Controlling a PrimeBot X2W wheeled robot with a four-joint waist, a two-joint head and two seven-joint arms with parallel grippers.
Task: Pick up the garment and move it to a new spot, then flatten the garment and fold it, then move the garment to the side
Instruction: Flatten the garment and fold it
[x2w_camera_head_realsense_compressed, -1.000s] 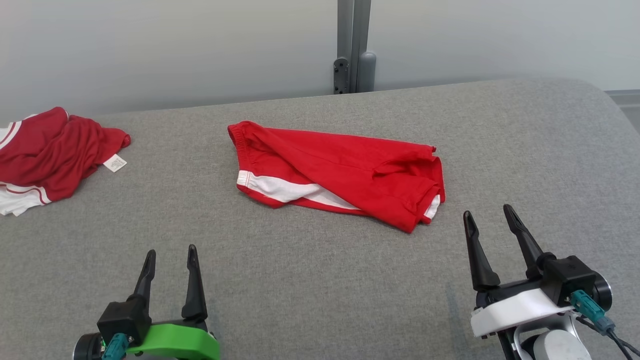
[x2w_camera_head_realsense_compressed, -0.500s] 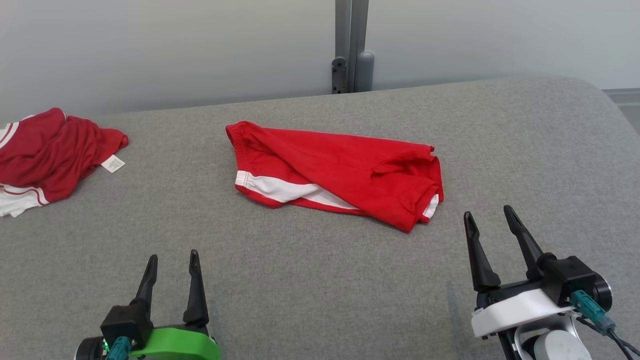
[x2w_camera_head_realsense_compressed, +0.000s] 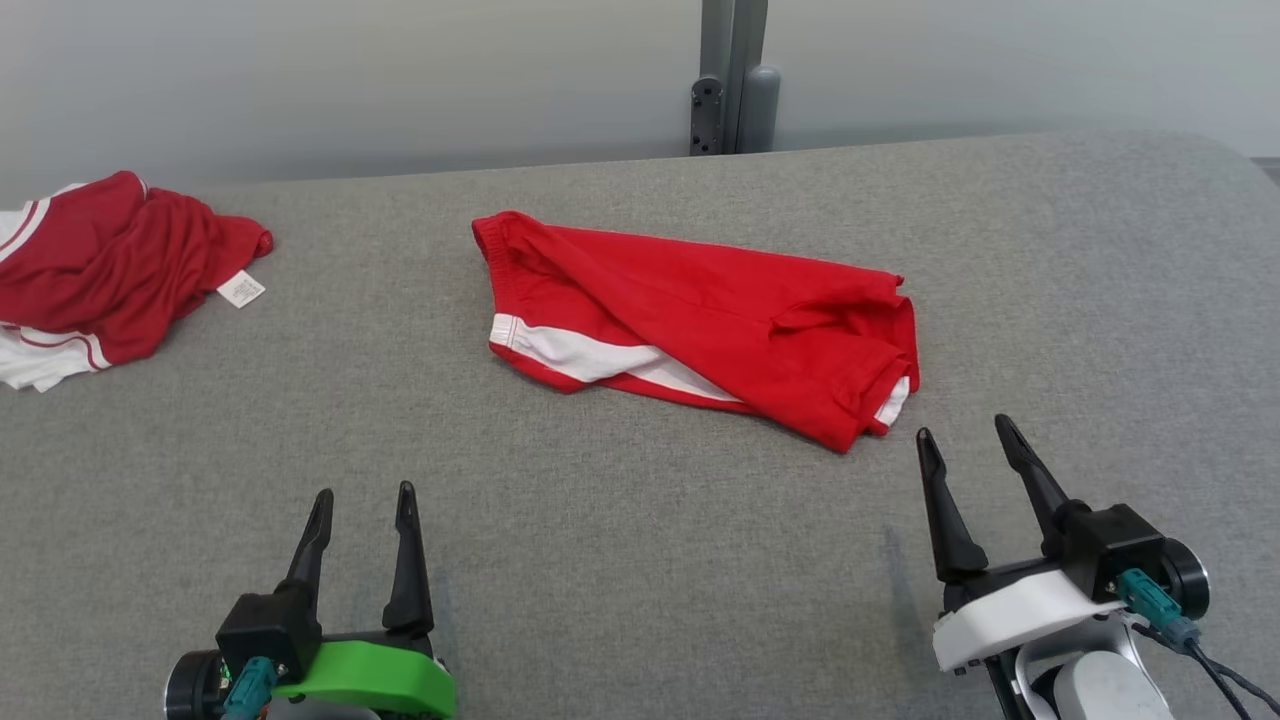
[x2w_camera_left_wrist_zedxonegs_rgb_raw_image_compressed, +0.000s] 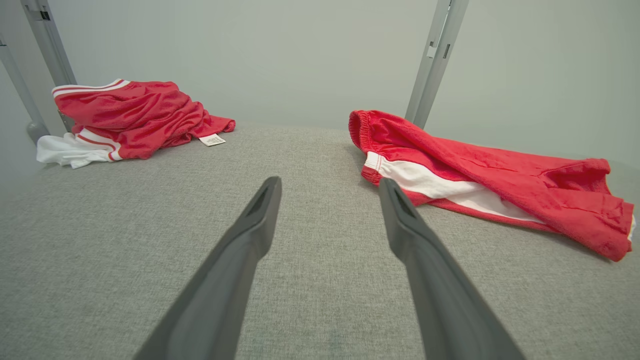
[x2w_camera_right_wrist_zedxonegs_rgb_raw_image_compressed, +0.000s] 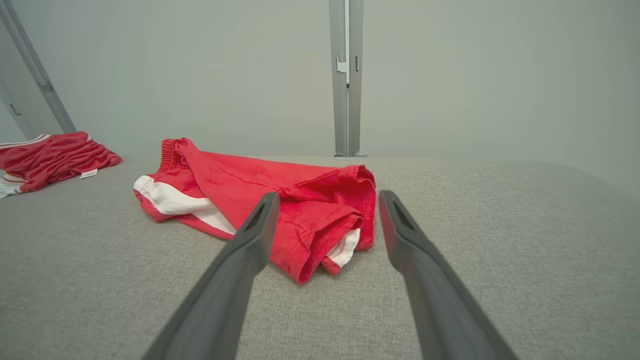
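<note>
A pair of bright red shorts with a white side stripe, the garment (x2w_camera_head_realsense_compressed: 700, 320), lies loosely bunched on the grey padded table (x2w_camera_head_realsense_compressed: 620, 560), waistband to the left. My left gripper (x2w_camera_head_realsense_compressed: 364, 495) stands open near the front left, well short of the garment (x2w_camera_left_wrist_zedxonegs_rgb_raw_image_compressed: 480, 175). My right gripper (x2w_camera_head_realsense_compressed: 963, 434) is open at the front right, its tips just below and right of the garment's leg hem (x2w_camera_right_wrist_zedxonegs_rgb_raw_image_compressed: 320, 235). Nothing is between either pair of fingers.
A second, darker red garment with white trim (x2w_camera_head_realsense_compressed: 100, 270) and a white label lies crumpled at the far left edge; it also appears as the dark red heap (x2w_camera_left_wrist_zedxonegs_rgb_raw_image_compressed: 125, 117). A grey metal post (x2w_camera_head_realsense_compressed: 733, 75) rises behind the table against a pale wall.
The whole head view has shifted, so the camera moved. Both grippers stay open and hold roughly the same stance; the garment has not been touched.
</note>
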